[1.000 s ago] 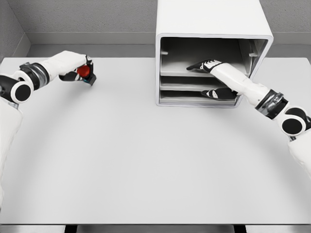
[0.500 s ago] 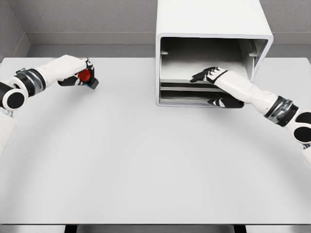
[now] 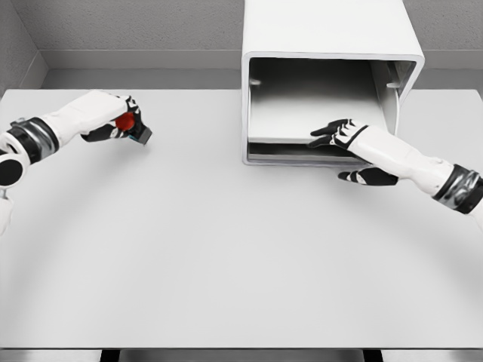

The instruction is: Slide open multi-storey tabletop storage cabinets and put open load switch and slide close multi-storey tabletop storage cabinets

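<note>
The white storage cabinet (image 3: pixel 332 38) stands at the back of the table (image 3: pixel 226 249), right of the middle, its front open toward me. Its upper tray (image 3: pixel 302 113) is slid partway out. My right hand (image 3: pixel 349 154) grips that tray's front edge, fingers (image 3: pixel 332 134) on top and the thumb (image 3: pixel 368 177) underneath. The load switch (image 3: pixel 130 124), red with a dark body, is held above the table's far left by my left hand (image 3: pixel 113 124), whose fingers are curled around it.
A lower tray edge (image 3: pixel 287 157) shows under the pulled one. Grey walls close off the back of the table, and the left corner wall (image 3: pixel 19 45) stands near my left arm.
The right hand has drawn back toward me, and the upper tray has slid outward with it. The left hand with the switch has shifted slightly left and lower.
</note>
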You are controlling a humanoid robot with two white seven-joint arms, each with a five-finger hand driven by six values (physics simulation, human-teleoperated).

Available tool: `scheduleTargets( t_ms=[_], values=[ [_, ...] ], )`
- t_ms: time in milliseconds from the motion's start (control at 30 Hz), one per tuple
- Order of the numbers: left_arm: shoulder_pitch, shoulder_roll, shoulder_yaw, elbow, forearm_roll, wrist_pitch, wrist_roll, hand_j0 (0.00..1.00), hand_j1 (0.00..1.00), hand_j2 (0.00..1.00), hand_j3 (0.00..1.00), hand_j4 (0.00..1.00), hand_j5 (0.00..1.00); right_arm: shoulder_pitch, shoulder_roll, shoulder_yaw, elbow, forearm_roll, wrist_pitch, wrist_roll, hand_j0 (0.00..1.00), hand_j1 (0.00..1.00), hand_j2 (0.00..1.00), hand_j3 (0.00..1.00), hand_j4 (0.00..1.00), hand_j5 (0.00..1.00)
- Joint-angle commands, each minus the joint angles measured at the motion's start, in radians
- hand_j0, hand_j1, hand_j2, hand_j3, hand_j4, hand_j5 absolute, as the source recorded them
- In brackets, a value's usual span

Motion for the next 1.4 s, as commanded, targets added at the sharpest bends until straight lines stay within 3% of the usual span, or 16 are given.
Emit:
scheduleTargets(
  t_ms=[0,133,467,600,900,1100,1267,1367],
  values=[
    [0.002,0.017,0.011,-0.023,0.019,0.002,0.001,0.30,0.30,0.30,0.30,0.30,0.30,0.002,-0.017,-0.001,-0.017,-0.012,0.002,-0.001,0.82,0.82,0.82,0.82,0.82,0.82],
    [0.028,0.023,0.029,-0.066,0.036,0.002,0.001,0.30,0.30,0.30,0.30,0.30,0.30,0.021,-0.028,-0.003,-0.057,-0.012,0.002,-0.001,0.82,0.82,0.82,0.82,0.82,0.82],
    [0.055,0.024,0.064,-0.087,0.072,-0.043,0.001,0.30,0.30,0.30,0.30,0.30,0.30,0.044,-0.045,-0.008,-0.088,-0.026,0.002,-0.003,0.82,0.82,0.82,0.82,0.82,0.82],
    [0.080,0.024,0.086,-0.118,0.073,-0.086,0.001,0.30,0.30,0.30,0.30,0.30,0.30,0.101,-0.056,-0.064,-0.140,-0.026,0.002,-0.001,0.82,0.82,0.82,0.82,0.82,0.82],
    [0.120,0.032,0.119,-0.171,0.131,-0.133,0.001,0.30,0.30,0.30,0.30,0.30,0.30,0.121,-0.079,-0.104,-0.189,-0.049,0.002,-0.001,0.83,0.83,0.83,0.83,0.83,0.83],
    [0.135,0.030,0.147,-0.208,0.159,-0.169,0.001,0.30,0.30,0.30,0.30,0.30,0.30,0.196,-0.100,-0.207,-0.240,-0.056,0.002,-0.003,0.83,0.83,0.83,0.83,0.83,0.83],
    [0.149,0.030,0.152,-0.239,0.184,-0.182,0.001,0.30,0.30,0.30,0.30,0.30,0.30,0.250,-0.100,-0.302,-0.243,-0.058,0.002,-0.003,0.72,0.72,0.72,0.72,0.72,0.72],
    [0.150,0.030,0.152,-0.253,0.214,-0.193,0.001,0.30,0.30,0.30,0.30,0.30,0.30,0.279,-0.119,-0.348,-0.243,-0.069,0.002,-0.003,0.70,0.70,0.70,0.70,0.70,0.70]
  ],
)
